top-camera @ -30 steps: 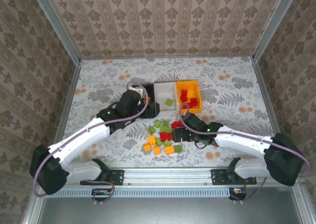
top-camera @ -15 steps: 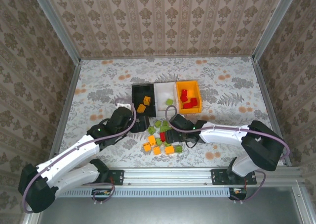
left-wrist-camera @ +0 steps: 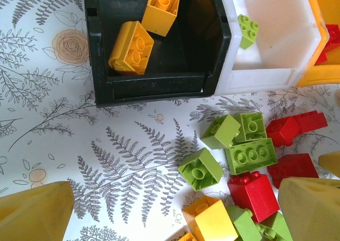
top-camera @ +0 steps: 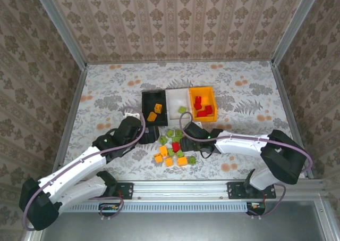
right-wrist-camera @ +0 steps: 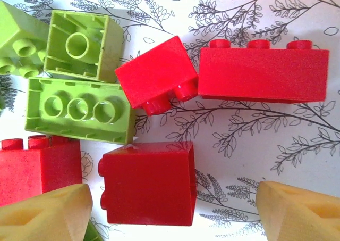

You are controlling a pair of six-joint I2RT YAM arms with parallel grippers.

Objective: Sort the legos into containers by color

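The three bins stand in a row: black (top-camera: 147, 99), white (top-camera: 173, 96), orange (top-camera: 204, 91). The black bin (left-wrist-camera: 159, 86) holds two orange-yellow legos (left-wrist-camera: 131, 55), the white bin (left-wrist-camera: 276, 73) one green lego (left-wrist-camera: 247, 30), and the orange bin several red ones (top-camera: 201, 106). A loose pile of legos (top-camera: 173, 147) lies in front of them. My left gripper (left-wrist-camera: 175, 219) is open beside the pile's left side, above bare table. My right gripper (right-wrist-camera: 172, 214) is open, straddling a red brick (right-wrist-camera: 149, 182) without touching it.
Red bricks (right-wrist-camera: 263, 73) and green bricks (right-wrist-camera: 77, 110) lie close round the right gripper. The patterned table (top-camera: 249, 97) stretches to metal rails and wallpapered walls on three sides. Both arms reach in from the near edge.
My left gripper has pulled back from over the black bin to the pile, leaving two orange-yellow bricks in the bin. My right gripper has moved down into the pile.
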